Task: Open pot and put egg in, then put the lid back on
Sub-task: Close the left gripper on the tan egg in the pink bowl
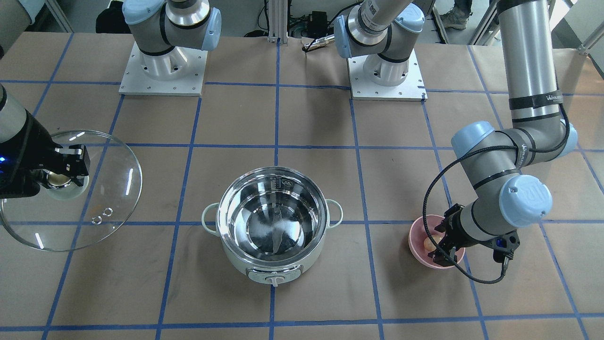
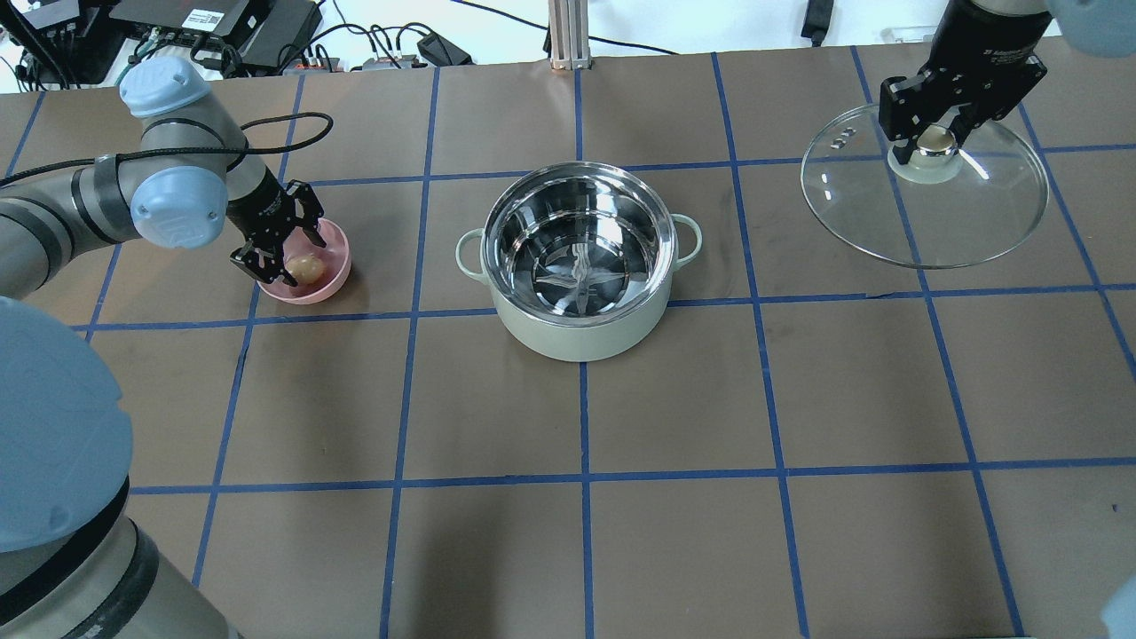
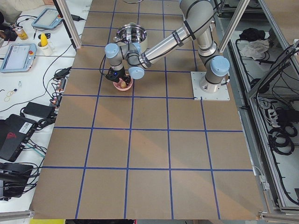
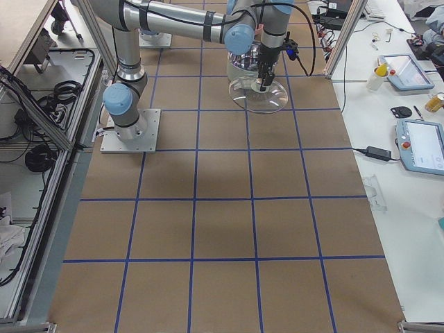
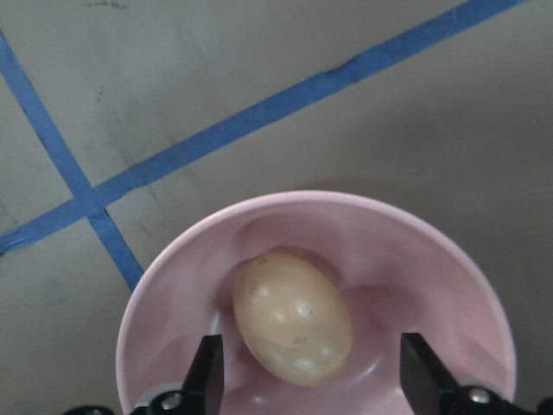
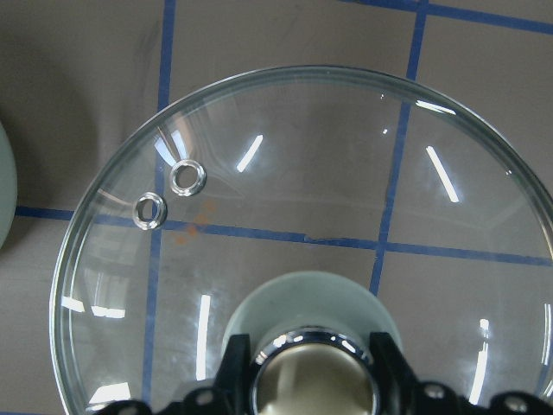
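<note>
Front view: pot (image 1: pixel 272 226) sitting open, centre of surface (image 1: pixel 330 293).
Overhead: right pincer (image 2: pixel 930 153) pinching lid (image 2: pixel 941 222), holding it far right.
Left wrist: left pincer (image 5: pixel 315 378) spread, straddling egg (image 5: pixel 294 318) in bowl (image 5: pixel 432 259); closing on egg likely coming next.

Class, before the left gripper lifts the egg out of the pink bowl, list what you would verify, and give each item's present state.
1. Pot open, with nothing inside: ok.
2. Egg lies inside the open left gripper: ok.
3. Fingers closed on the egg: not ok, gaps show on both sides.
4. Lid held off to the side of the pot by the right gripper: ok.
5. Pink bowl will stay put on lifting: cannot tell.
</note>
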You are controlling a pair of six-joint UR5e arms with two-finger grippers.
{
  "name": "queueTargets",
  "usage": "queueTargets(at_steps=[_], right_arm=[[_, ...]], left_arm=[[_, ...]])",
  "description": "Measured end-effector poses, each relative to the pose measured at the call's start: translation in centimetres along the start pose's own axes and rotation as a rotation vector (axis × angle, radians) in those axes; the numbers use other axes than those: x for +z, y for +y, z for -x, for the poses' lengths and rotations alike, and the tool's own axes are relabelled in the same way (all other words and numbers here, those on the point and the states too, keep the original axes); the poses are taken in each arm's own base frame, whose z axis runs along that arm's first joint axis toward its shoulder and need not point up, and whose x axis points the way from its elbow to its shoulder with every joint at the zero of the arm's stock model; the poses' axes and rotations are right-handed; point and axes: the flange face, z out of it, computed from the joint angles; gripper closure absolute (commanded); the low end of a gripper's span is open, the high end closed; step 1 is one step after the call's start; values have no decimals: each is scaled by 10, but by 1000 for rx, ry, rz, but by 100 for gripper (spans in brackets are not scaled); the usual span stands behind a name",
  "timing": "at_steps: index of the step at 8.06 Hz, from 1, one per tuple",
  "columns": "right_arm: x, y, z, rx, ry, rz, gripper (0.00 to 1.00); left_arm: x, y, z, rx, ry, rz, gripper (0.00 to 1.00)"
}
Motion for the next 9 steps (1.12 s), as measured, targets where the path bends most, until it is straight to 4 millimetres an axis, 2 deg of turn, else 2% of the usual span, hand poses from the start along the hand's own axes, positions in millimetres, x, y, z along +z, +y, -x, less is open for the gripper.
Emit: queueTargets(at_steps=[1,3,4,6,9], right_arm=[[0,0,0,1,0,0,99],[1,0,-1,1,1,-1,99],[1,0,-1,1,1,-1,99],[1,0,-1,1,1,-1,99],[1,0,-1,1,1,-2,99]], left_arm=[[3,0,0,-1,-4,3,20],[10,-1,-1,-2,-12,10,55],[11,-1,-1,-2,-13,12,64],[10,0,-1,0,-8,17,70],[1,0,0,3,-4,9,70]])
